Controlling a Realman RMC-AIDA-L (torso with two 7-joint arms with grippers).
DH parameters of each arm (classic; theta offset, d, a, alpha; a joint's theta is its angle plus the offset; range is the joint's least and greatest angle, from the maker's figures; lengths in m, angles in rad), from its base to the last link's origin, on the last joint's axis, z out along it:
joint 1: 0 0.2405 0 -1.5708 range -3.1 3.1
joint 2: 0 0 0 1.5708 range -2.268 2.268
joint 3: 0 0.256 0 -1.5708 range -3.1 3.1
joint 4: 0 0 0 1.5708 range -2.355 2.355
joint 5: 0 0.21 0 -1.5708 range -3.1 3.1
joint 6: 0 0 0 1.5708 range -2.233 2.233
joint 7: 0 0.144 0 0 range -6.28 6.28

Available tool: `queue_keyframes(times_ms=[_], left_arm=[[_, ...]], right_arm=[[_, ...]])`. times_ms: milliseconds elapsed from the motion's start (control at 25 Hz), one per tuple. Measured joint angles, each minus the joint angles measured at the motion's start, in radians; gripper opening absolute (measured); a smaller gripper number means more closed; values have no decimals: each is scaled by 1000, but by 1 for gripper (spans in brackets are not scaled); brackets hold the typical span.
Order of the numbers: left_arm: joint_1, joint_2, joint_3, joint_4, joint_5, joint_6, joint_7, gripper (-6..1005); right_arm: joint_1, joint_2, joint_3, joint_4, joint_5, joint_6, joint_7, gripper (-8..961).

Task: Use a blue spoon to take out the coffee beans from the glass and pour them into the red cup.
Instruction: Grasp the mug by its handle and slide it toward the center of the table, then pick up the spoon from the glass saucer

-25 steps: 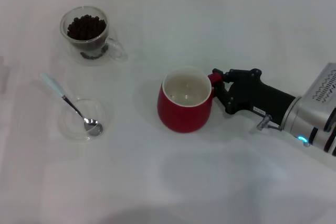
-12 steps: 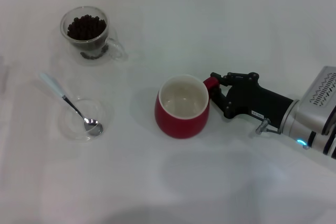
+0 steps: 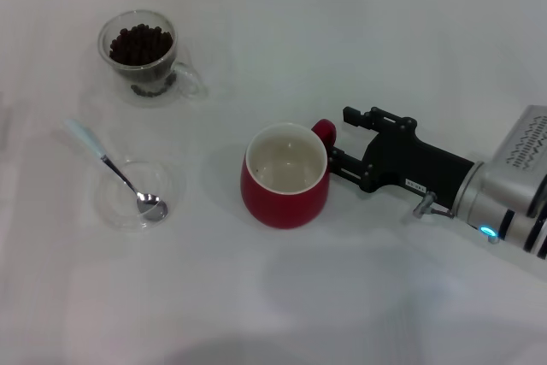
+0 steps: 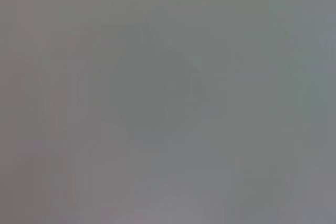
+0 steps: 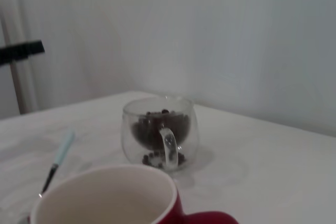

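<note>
Only a blank, featureless grey blur

head cam looking down on the table (image 3: 402, 32), right wrist cam low behind the red cup (image 5: 110, 195), both catching the glass (image 3: 141, 55), left wrist just grey blur

Setting: a staged test bench, lab-like rather than domestic. A plain white table (image 3: 359, 40) fills the head view. The right wrist view shows a bare white wall (image 5: 220, 35) behind it and a dark gripper finger at the frame's left edge.
</note>
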Motion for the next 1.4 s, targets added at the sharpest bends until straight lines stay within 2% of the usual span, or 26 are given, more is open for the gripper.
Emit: queue_keyframes(times_ms=[160, 240, 560, 640, 760, 840, 920, 1040, 1200, 1320, 1400], left_arm=[[1, -1, -2, -19, -5, 0, 0, 790], [-1, -1, -2, -23, -6, 0, -3, 790], [-20, 0, -8, -24, -7, 2, -1, 791], [-21, 0, -15, -25, -7, 8, -2, 791], [-16, 0, -16, -21, -6, 25, -32, 790], [-2, 0, -13, -18, -3, 32, -110, 791], [14, 0, -7, -27, 2, 31, -241, 791], [29, 3, 19, -89, 40, 19, -520, 792], [35, 6, 60, -247, 163, 29, -966, 788], [40, 17, 62, -307, 254, 47, -1137, 786], [39, 38, 62, -326, 324, 55, -1210, 786]], right_arm=[[-9, -8, 4, 28, -1, -74, 42, 567], [-12, -10, 7, 61, 0, -121, 52, 811], [-3, -22, 9, 238, 3, -317, 101, 876], [-13, -29, 51, 289, 9, -396, 112, 875], [-51, -33, 215, 352, 18, -520, 116, 874], [-83, -28, 343, 365, 33, -573, 114, 874], [-114, -12, 504, 362, 47, -610, 102, 873], [-122, 0, 662, 358, 51, -639, 79, 873], [-84, -2, 708, 344, 60, -620, 66, 872], [-41, -3, 713, 337, 61, -567, 55, 871], [-13, -3, 712, 336, 60, -536, 54, 870]])
